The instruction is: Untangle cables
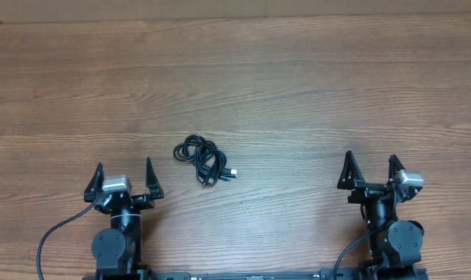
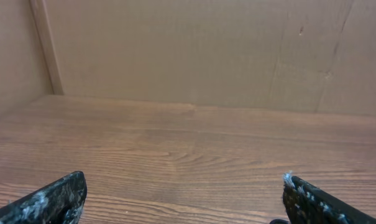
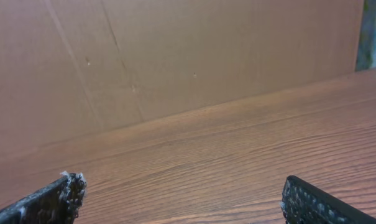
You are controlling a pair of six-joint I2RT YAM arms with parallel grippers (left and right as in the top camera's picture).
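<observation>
Nothing untangled yet | we see thin black cables [image 1: 206, 161] knotted (one silvery tip [image 1: 233, 171]) | left gripper [image 1: 124, 163], right gripper [image 1: 370, 155] spread wide, empty

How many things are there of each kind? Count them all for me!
Robot grippers: 2, the left gripper and the right gripper, both open
Tangled pile of black cables: 1 (too knotted to count the cords inside)
Wooden table: 1
Total: 4
</observation>
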